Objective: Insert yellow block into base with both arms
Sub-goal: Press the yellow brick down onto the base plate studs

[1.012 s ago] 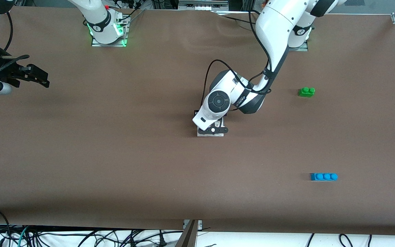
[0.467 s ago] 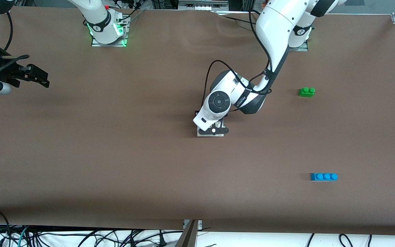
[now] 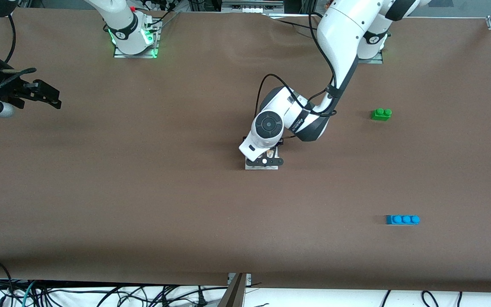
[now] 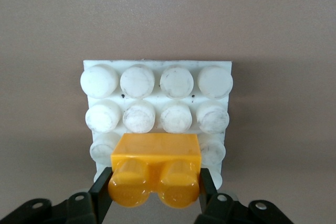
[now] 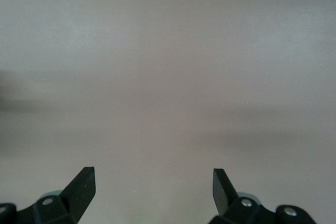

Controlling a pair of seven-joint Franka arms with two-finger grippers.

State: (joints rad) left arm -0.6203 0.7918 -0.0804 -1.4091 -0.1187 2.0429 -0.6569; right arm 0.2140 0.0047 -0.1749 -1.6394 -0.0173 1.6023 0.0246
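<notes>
In the left wrist view my left gripper (image 4: 155, 183) is shut on the yellow block (image 4: 155, 174), one black finger (image 4: 101, 187) on each short end and its two studs toward the camera. The block hangs over the edge rows of the white studded base (image 4: 157, 65); whether it touches the studs I cannot tell. In the front view the left gripper (image 3: 264, 161) is low over the base (image 3: 261, 167) at mid-table, and the wrist hides the block. My right gripper (image 3: 56, 97) waits open over bare table at the right arm's end, nothing between its fingers (image 5: 79, 187).
A green two-stud brick (image 3: 381, 114) lies toward the left arm's end of the table. A blue three-stud brick (image 3: 402, 219) lies nearer the front camera than the green one. Brown tabletop surrounds the base.
The left arm's wrist has shifted slightly toward the robots' bases while its gripper stays over the base with the block. The right arm has not moved.
</notes>
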